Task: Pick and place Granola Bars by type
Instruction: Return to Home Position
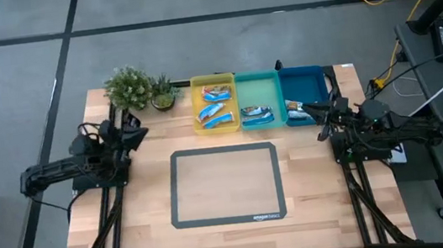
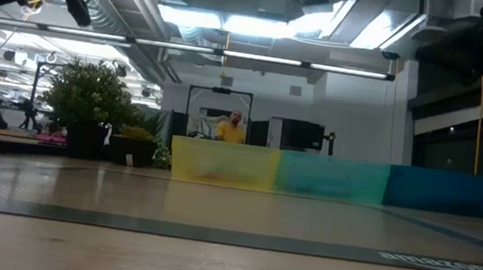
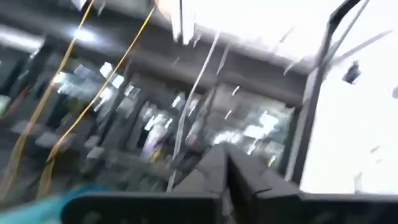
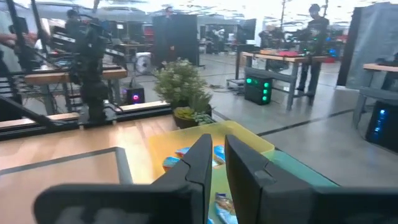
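Note:
Three trays stand in a row at the table's far side: yellow (image 1: 199,110), teal (image 1: 257,92) and blue (image 1: 301,84). Red-and-blue granola bars (image 1: 215,106) lie in the yellow tray, bright blue bars (image 1: 257,116) in the teal one, and silver-brown bars (image 1: 295,111) in the blue one. My left gripper (image 1: 136,135) is shut and empty, raised at the table's left, left of the yellow tray. My right gripper (image 1: 317,114) is slightly open and empty, raised near the blue tray's near right corner. The right wrist view shows the yellow tray's bars (image 4: 184,154) past the fingers.
A dark-framed mat (image 1: 225,184) lies in the table's middle. Two potted plants (image 1: 127,87) (image 1: 164,94) stand at the far left, beside the yellow tray. A person in yellow (image 2: 231,130) shows in the room behind the trays.

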